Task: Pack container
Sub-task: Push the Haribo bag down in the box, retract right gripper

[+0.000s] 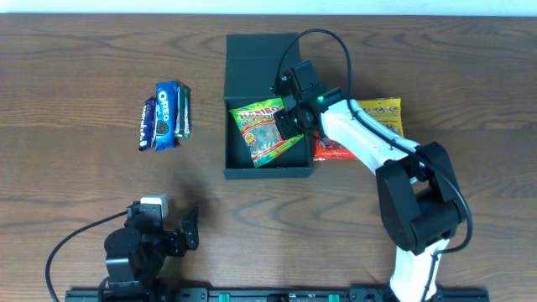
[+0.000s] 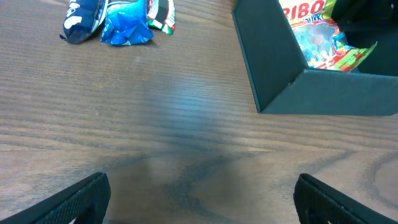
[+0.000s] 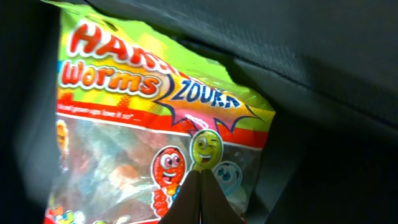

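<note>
Right arm is reaching over the container point(image 1: 227, 134), the dark teal box sitting mid-tabletop point(image 1: 84, 184) with its flap lid thrown open on the far side. Inside it lies a Haribo worms bag point(image 1: 264, 132), tilted, one corner riding up on the front wall. The right pincer point(image 1: 289, 117) is down on that bag's right edge. From the wrist camera the two fingertips point(image 3: 200, 199) meet in a dark wedge over the printed film point(image 3: 124, 124), so it looks closed over the bag but not holding it, though the contact itself is hard to make out.

The left pincer point(image 2: 202, 199) is low at the near edge, fingers spread wide apart, nothing between them, bare wood ahead.

To the left, well apart from the box, is a cluster of snack packets point(image 1: 165, 116). On the right, just beside the box wall, sit a yellow packet point(image 1: 379, 113) and a red packet point(image 1: 331, 149), partly under the right arm.
</note>
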### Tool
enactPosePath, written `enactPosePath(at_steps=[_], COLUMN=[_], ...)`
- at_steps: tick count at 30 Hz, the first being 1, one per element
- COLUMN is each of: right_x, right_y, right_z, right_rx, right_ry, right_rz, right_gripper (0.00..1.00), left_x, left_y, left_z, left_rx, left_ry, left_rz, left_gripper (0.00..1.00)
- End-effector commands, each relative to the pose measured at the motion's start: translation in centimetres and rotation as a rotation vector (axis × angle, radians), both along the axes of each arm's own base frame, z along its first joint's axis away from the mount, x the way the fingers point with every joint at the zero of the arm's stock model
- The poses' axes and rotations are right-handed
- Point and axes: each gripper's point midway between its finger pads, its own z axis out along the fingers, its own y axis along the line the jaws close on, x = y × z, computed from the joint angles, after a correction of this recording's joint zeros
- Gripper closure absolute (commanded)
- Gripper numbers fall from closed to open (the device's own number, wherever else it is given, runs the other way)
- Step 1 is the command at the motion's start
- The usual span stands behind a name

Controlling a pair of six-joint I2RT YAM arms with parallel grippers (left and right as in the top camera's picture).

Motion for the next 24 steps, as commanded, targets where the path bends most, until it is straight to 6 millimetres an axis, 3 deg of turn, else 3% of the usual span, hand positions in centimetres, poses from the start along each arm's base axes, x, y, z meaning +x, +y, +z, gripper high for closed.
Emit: enactPosePath(at_steps=[1, 8, 14, 17, 20, 23, 24], right_x=[-0.5, -3.1, -2.8, -1.0, 1.0, 2.2, 2.5], right_y=[0.1, 4.3, 4.2, 3.2, 1.6, -1.3, -2.5], right_z=[-1.5, -0.6, 0.5, 4.5, 10.4, 15.3, 16.4], right_rx=[-0.019, 0.199, 0.218, 0.231, 0.253, 0.271, 0.275], right_ry=[0.032, 0.130, 0.137, 0.085, -0.024, -0.131, -0.155], right_rz=[0.001, 0.156, 0.152, 0.122, 0.122, 0.090, 0.067], right_gripper=[0.99, 0.99, 0.99, 0.99, 0.99, 0.98, 0.89], left_x=[0.0, 0.0, 0.0, 0.0, 0.0, 0.0, 0.0], left_y=[-0.1, -0.1, -0.1, -0.1, -0.1, -0.1, -0.1], left_z=[0.0, 0.0, 0.0, 0.0, 0.0, 0.0, 0.0], left_rx=[-0.008, -0.008, -0.008, -0.008, -0.008, -0.008, -0.008], left_ry=[-0.003, -0.003, -0.003, -0.003, -0.003, -0.003, -0.003], left_rz=[-0.007, -0.007, -0.007, -0.007, -0.007, -0.007, -0.006], left_gripper=[0.05, 0.05, 0.05, 0.05, 0.05, 0.05, 0.05])
